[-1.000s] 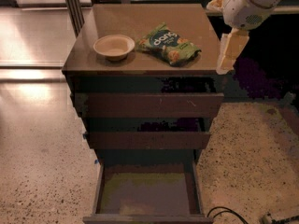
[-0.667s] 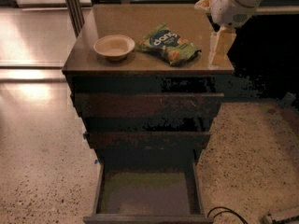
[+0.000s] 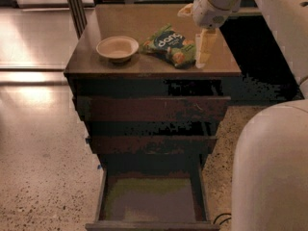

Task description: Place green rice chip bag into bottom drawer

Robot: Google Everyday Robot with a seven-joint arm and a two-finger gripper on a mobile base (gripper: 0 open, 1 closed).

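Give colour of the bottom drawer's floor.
Greenish-grey floor in the bottom drawer, clear in camera view. The gripper hangs beside the green rice chip bag.

White "dang" shows on the green rice chip bag (image 3: 169, 44) beside the tool (image 3: 202, 61).

There's one camera, and it sits high in front of the cabinet (image 3: 144, 18), tilted steeply down, so you see the cabinet's top surface across the upper middle of the frame and the drawer fronts stepping out below it. The bottom drawer (image 3: 151, 198) gapes open at the lower edge, its floor facing the lens. The view is near enough that the cabinet fills most of the width, with speckled floor (image 3: 38, 143) down the left. A bulky pale arm section (image 3: 269, 167) looms close in the lower right. The gripper (image 3: 204, 52) hangs in the upper right, just right of the green rice chip bag (image 3: 169, 44).
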